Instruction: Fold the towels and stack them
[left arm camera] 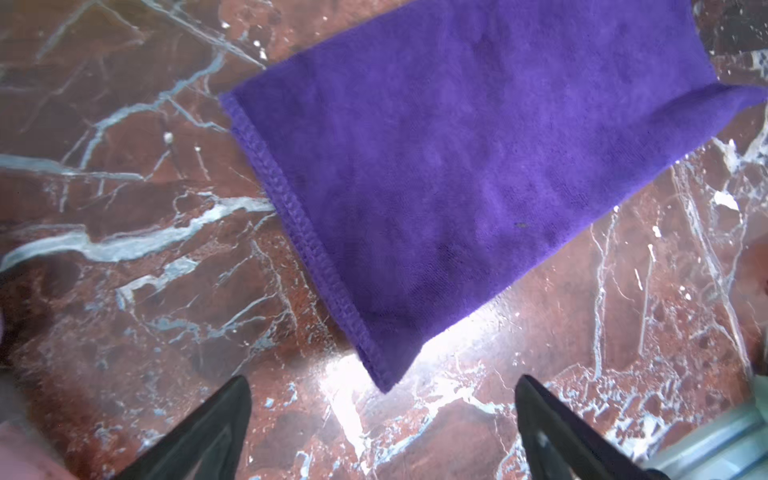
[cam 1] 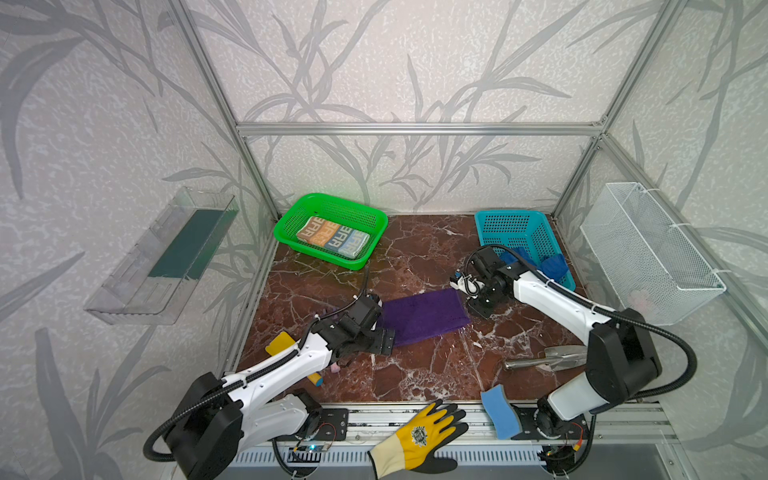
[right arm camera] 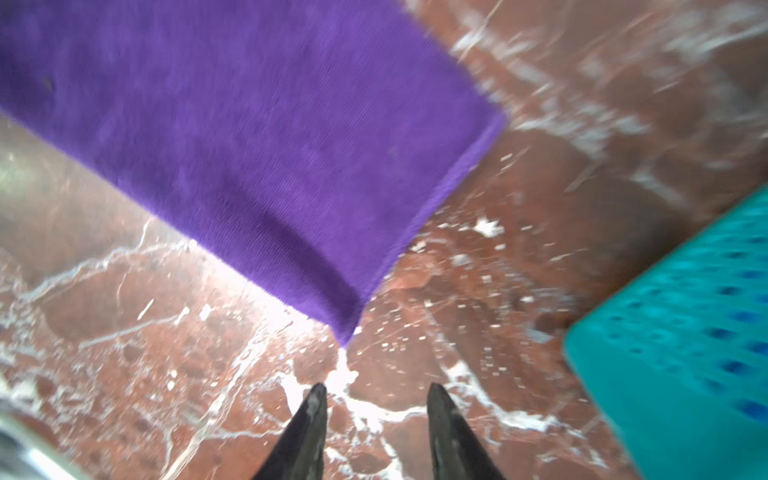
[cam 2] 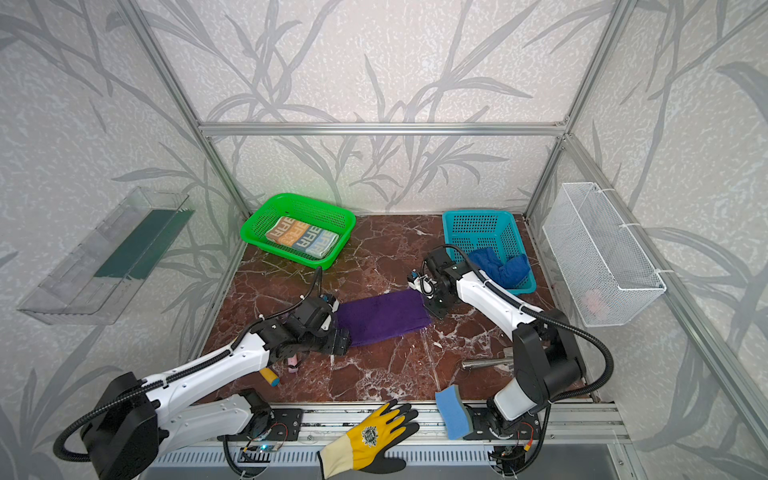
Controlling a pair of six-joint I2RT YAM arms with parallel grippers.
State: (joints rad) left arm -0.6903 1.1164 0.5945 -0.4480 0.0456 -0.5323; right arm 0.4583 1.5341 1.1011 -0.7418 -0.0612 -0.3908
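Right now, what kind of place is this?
Probably a robot practice booth: left arm and right arm on a rail, aluminium frame around them, purple towel on a marble-look table.

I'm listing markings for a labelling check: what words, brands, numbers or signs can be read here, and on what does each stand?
"BAR": probably, in block letters repeated across orange, blue and grey blocks and seen at a slant, on the cream towel in the green basket.
Black badge on the back of the yellow glove: too small to read.
Nothing else legible in any view.
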